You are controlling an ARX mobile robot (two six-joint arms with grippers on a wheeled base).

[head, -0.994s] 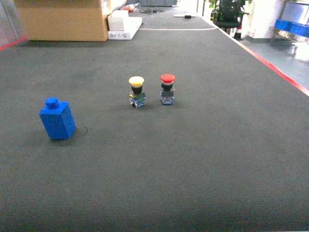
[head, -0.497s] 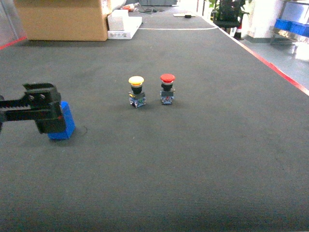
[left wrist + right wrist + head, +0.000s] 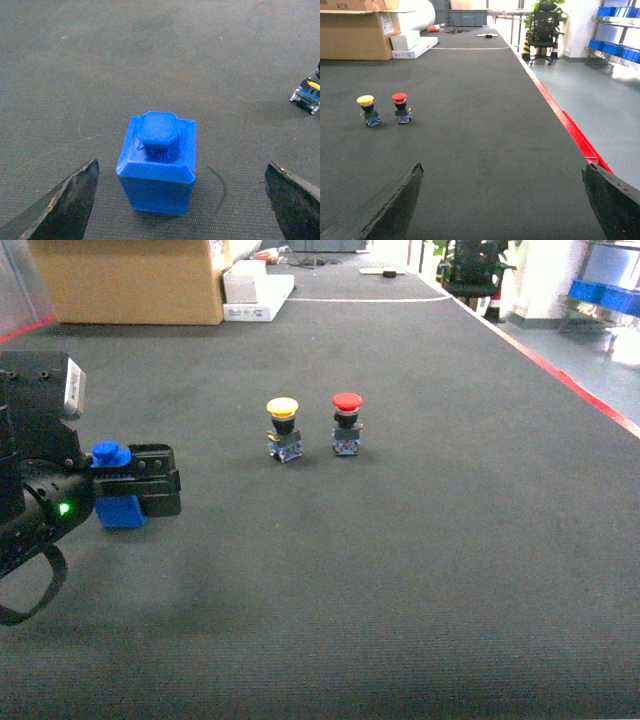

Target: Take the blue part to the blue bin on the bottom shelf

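Blue part stands upright on dark ribbed mat, left-front area, well apart from yellow pushbutton and red pushbutton. Sits between fingers of left gripper, jaws spread wide, neither fingertip touching per wrist view. Off-centre: closer to left finger than right.

Risks from here:
- Uneven closing likely: near finger meets block first, shoves it sideways across mat or tips it before far finger arrives.
- Narrow knob on top, chamfered shoulders. Pinch too high = pads land on sloped edge, part squirts out or rotates. Needs flat lower faces.
- Smooth plastic faces, prob. slippery; weak squeeze could drop it in transit.
- Too low approach: fingertips drag on ribbed mat, stall.
- Head view partly blocked by arm body, so depth of block between fingers hard to confirm there.

Right gripper spread open too, holding nothing, aimed down mat, far from blue part. Blue bins and shelf visible far back at right, beyond mat; long carry probable, more chance of slip.
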